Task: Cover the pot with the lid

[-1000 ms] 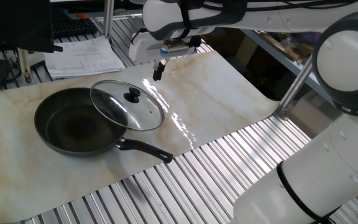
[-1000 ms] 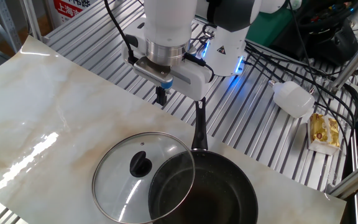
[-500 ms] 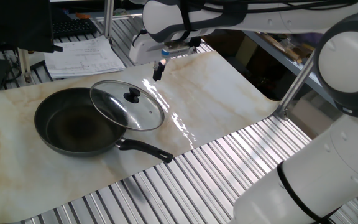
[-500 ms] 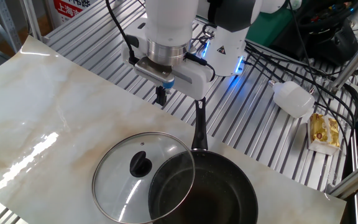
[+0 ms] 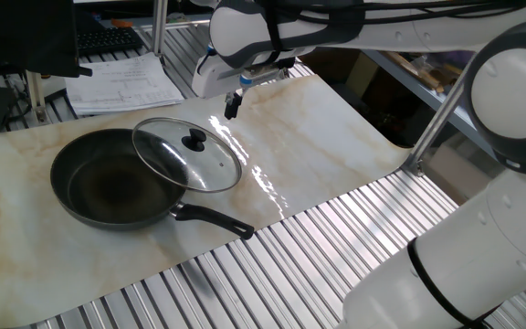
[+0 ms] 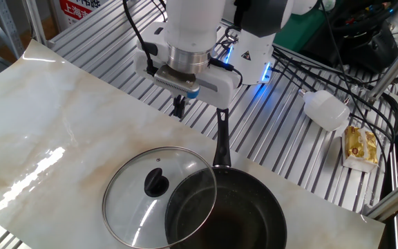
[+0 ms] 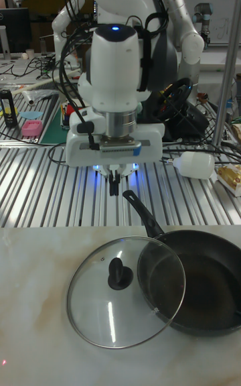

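The lid [image 7: 124,290] leans half on the pan [image 7: 194,289] at its 9 o'clock rim. The claw [image 7: 116,189] hangs above at 12, fingers nearly together, empty (approach step); next, open and descend onto the knob [image 7: 118,273].

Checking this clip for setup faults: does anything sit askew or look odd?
Only the lid: it leans half on the pot rim, half on the marble sheet, tilted rather than seated. Nothing is spilled or visibly damaged.
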`<action>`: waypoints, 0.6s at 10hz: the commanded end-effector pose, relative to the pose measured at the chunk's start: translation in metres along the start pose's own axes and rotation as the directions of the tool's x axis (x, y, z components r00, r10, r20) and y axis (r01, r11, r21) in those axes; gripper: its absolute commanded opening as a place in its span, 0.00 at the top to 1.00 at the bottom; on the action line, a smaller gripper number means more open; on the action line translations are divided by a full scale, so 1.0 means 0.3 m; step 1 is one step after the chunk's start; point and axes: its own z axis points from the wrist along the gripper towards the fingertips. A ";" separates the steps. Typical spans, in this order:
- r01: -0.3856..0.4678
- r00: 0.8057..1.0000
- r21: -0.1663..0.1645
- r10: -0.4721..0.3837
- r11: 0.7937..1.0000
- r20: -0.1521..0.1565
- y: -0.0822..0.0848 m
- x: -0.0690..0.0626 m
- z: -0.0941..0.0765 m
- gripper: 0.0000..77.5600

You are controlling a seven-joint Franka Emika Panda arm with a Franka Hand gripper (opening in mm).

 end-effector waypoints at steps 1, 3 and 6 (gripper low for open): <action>-0.005 1.000 0.002 0.005 1.000 0.005 0.001 -0.001 0.011 1.00; -0.013 1.000 0.001 0.013 1.000 0.007 0.001 -0.002 0.013 1.00; -0.018 1.000 -0.001 0.018 1.000 0.007 -0.006 -0.014 0.018 1.00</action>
